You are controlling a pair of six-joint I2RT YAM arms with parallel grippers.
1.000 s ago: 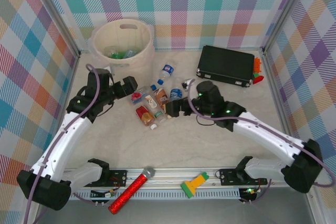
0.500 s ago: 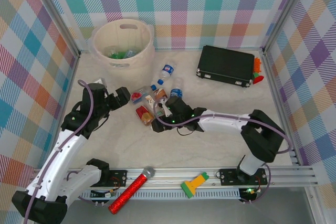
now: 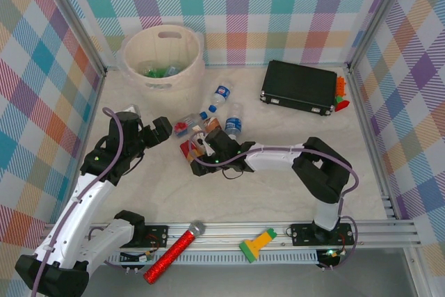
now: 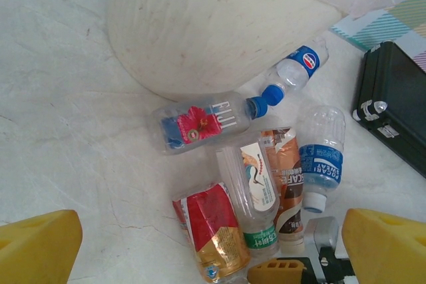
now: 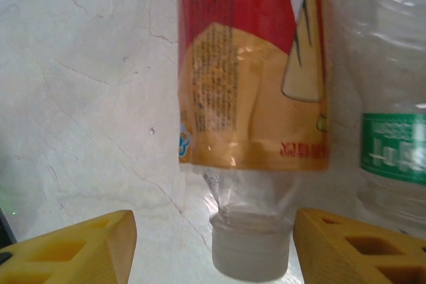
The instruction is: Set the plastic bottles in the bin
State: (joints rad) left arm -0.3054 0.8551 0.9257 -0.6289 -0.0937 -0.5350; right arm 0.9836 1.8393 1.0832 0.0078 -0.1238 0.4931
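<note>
Straddling the neck of a red-and-gold-labelled clear plastic bottle [image 5: 253, 64], the half-wide right claw [image 5: 213, 234] could squirt it loose.

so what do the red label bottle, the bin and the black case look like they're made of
Red-label bottle: thin clear plastic, glossy, since the table shows through its neck; the label looks like shiny printed film.
Bin: likely moulded plastic, matte cream, with a cut-out handle slot.
Black case: probably hard plastic, dull black, with shiny metal-looking latches.
</note>
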